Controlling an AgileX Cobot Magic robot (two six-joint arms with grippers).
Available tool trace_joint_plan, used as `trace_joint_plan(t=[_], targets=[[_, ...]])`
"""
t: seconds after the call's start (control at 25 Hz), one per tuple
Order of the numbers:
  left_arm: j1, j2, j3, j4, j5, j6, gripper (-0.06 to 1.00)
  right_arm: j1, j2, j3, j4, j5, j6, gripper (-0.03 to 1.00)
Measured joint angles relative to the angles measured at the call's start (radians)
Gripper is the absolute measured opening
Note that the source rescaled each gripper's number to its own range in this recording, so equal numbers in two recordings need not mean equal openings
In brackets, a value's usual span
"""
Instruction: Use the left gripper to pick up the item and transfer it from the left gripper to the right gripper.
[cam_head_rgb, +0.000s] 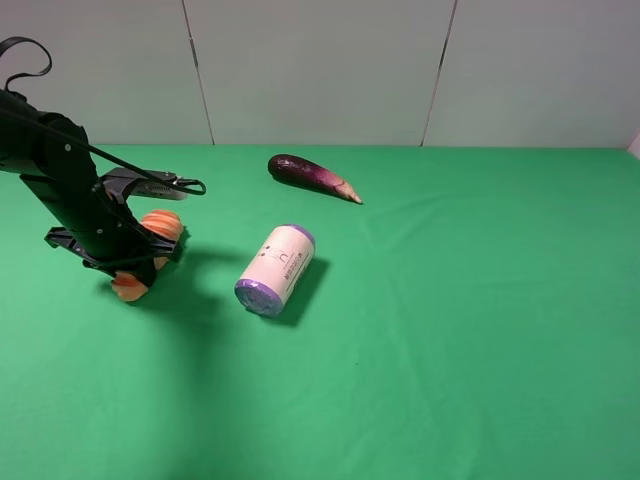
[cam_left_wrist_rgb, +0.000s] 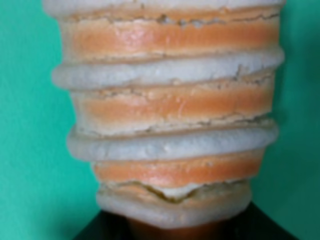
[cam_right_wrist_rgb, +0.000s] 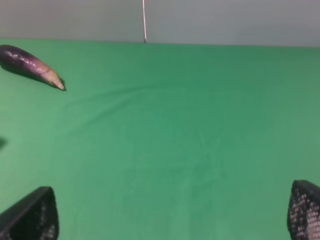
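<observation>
The oblong orange roll with pale cream spiral ribs (cam_head_rgb: 160, 226) seems to rest on the green cloth surface (cam_head_rgb: 450, 380) at the left. The black-fingered left tool (cam_head_rgb: 138, 258) sits astride its middle, though I cannot tell whether the fingers are pinching it, so I judge the pick-up barely begun, with lift and handover left. The blocky black right tool (cam_right_wrist_rgb: 167, 215) hangs spread wide, outside the high view; counted, there is one roll, one white cylinder with purple ends (cam_head_rgb: 275, 268), one dark purple eggplant (cam_head_rgb: 310, 175) and two tools.
</observation>
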Motion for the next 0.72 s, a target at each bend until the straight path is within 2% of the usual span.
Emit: trace_joint_plan(t=[0.4,0.72], targets=[[0.000,-0.016,0.000,-0.001,-0.007,0.000,0.06,0.000,0.000,0.000,0.000,0.000,0.000,1.00],[0.000,-0.164,0.000,-0.001,0.067,0.000,0.06,0.000,0.000,0.000,0.000,0.000,0.000,1.00]])
